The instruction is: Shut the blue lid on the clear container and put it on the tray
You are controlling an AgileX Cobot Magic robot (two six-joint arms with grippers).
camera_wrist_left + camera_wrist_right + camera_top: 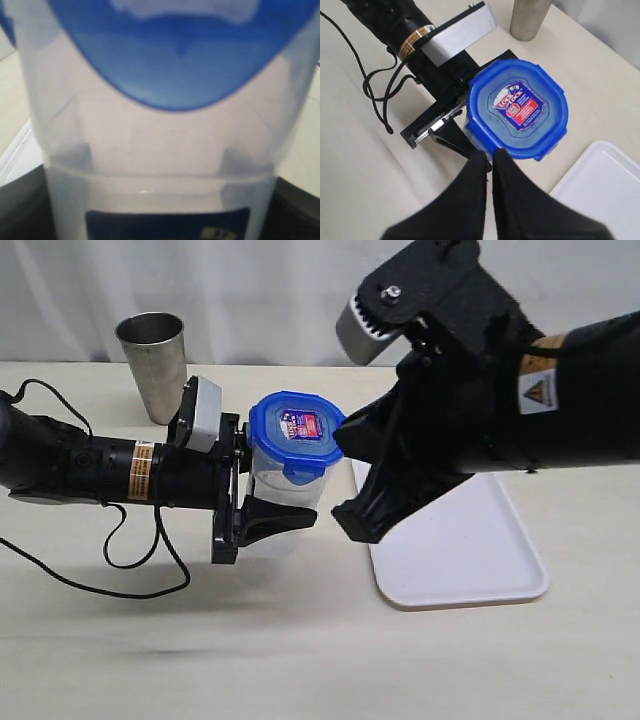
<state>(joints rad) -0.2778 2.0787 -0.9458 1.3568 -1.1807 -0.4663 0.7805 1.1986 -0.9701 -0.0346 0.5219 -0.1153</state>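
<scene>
The clear container [285, 492] is off the table, gripped round its body by my left gripper [272, 498], whose dark fingers [20, 200] flank it in the left wrist view. The container [160, 145] fills that view. The blue lid [297, 430] with its red-and-white sticker sits on top of the container. My right gripper [489, 152] is shut, holds nothing, and its tips are at the edge of the lid [516, 107]. The white tray [470, 550] lies on the table to the right, under the right arm.
A grey steel cup [153, 365] stands at the back left, behind the left arm. The left arm's black cable [130, 560] loops over the table near the front left. A corner of the tray [600, 185] shows in the right wrist view.
</scene>
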